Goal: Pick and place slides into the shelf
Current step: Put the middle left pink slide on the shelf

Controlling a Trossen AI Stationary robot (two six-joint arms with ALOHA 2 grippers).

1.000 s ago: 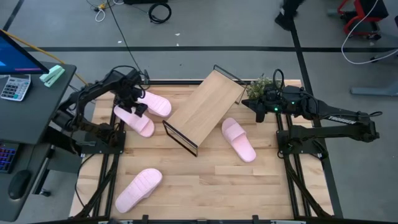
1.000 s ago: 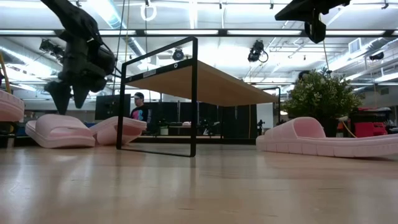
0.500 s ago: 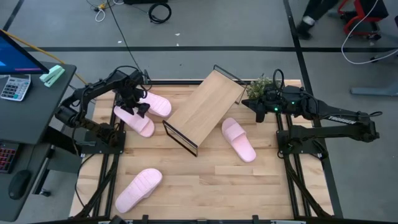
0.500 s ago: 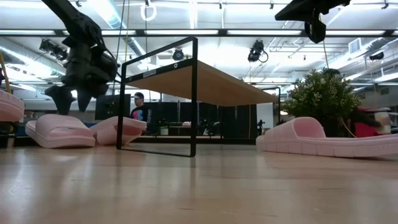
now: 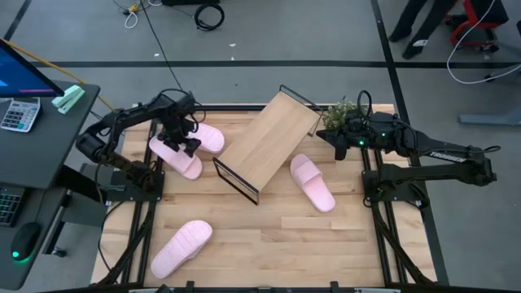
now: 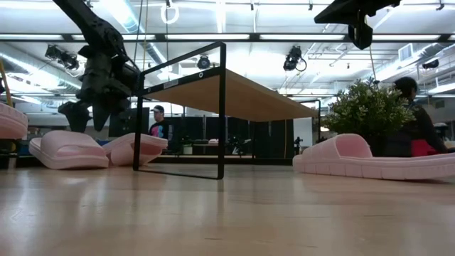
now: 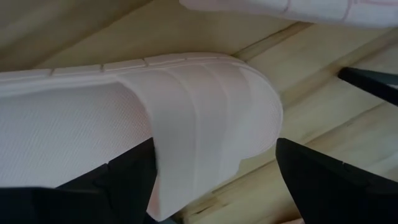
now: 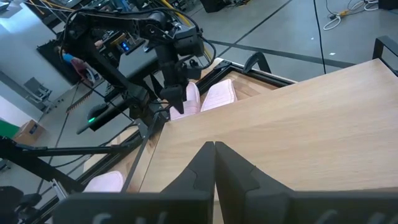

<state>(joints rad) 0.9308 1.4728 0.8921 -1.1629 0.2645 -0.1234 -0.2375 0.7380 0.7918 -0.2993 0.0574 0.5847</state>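
Note:
Four pale pink slides lie sole-down on the table: two side by side at the far left (image 5: 175,157) (image 5: 202,137), one right of the shelf (image 5: 313,182), one near the front left (image 5: 181,247). The shelf (image 5: 269,142) stands at an angle on its black wire frame in the middle. My left gripper (image 5: 181,138) hovers open over the nearer of the far-left slides; its fingers (image 7: 124,180) stand on either side of the strap (image 7: 205,112), just above it in the low view (image 6: 91,117). My right gripper (image 8: 214,149) is shut, raised by the shelf's far right corner (image 5: 338,138).
A small potted plant (image 5: 338,114) stands at the table's far right, beside the right arm. A desk with a calculator (image 5: 18,114) lies off the table's left edge. A person (image 6: 412,107) shows in the room behind. Bare wood lies near the front middle (image 5: 277,244).
My left gripper has shifted a little toward the table's right above the far-left slides, staying open. The slides and shelf have kept their places. A person has walked past on the floor beyond the table.

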